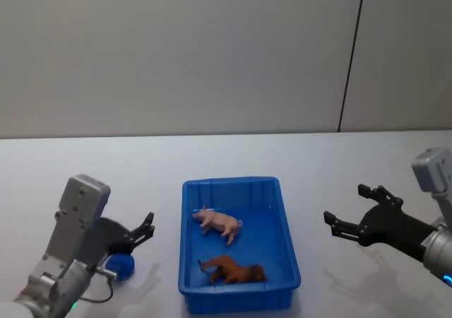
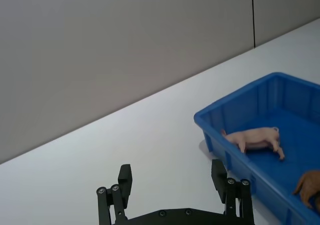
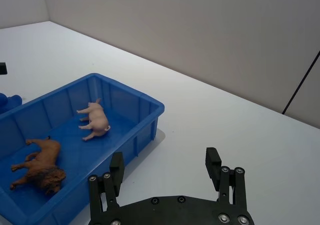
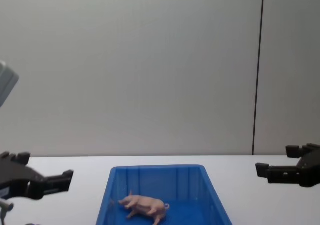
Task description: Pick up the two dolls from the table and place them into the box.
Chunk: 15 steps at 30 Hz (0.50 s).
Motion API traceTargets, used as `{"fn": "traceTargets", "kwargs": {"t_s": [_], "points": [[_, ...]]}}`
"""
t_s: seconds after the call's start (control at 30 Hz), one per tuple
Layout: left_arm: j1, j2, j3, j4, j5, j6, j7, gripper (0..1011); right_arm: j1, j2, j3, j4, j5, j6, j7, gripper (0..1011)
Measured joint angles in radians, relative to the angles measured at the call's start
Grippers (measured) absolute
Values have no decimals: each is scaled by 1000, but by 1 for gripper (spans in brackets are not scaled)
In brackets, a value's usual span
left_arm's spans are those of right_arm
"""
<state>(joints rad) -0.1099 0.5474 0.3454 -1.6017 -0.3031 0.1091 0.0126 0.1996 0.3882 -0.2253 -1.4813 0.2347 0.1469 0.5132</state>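
Note:
Both dolls lie inside the blue box (image 1: 229, 182). The pale pink pig (image 1: 219, 223) rests on its side in the far half, and the reddish-brown shaggy animal (image 1: 234, 270) lies in the near half. From the wrist views I see the pig (image 2: 252, 136) (image 3: 95, 117), the brown animal (image 2: 311, 185) (image 3: 40, 165) and the box (image 2: 250, 105) (image 3: 130, 91). The chest view shows the pig (image 4: 145, 205) in the box (image 4: 155, 168). My left gripper (image 1: 145, 230) (image 2: 171, 172) (image 4: 45, 166) hovers open to the box's left, holding nothing. My right gripper (image 1: 346, 205) (image 3: 165, 157) (image 4: 275, 160) hovers open to its right, also holding nothing.
The white table (image 1: 353, 155) spreads wide around the box. A small blue round object (image 1: 121, 265) sits below the left wrist. A grey wall with a dark vertical seam (image 1: 353, 56) stands behind the table.

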Motion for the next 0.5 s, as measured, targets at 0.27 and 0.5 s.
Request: {"fn": "traceTargets", "kwargs": {"t_s": [0.27,0.5], "points": [[15,10,-7,31,-8,3,-6,1002,-1,1,0,0,1,0,0,1001],[11,2,-9,84,-9,-13,-20,1001,-1,1,0,0,1,0,0,1001]]}}
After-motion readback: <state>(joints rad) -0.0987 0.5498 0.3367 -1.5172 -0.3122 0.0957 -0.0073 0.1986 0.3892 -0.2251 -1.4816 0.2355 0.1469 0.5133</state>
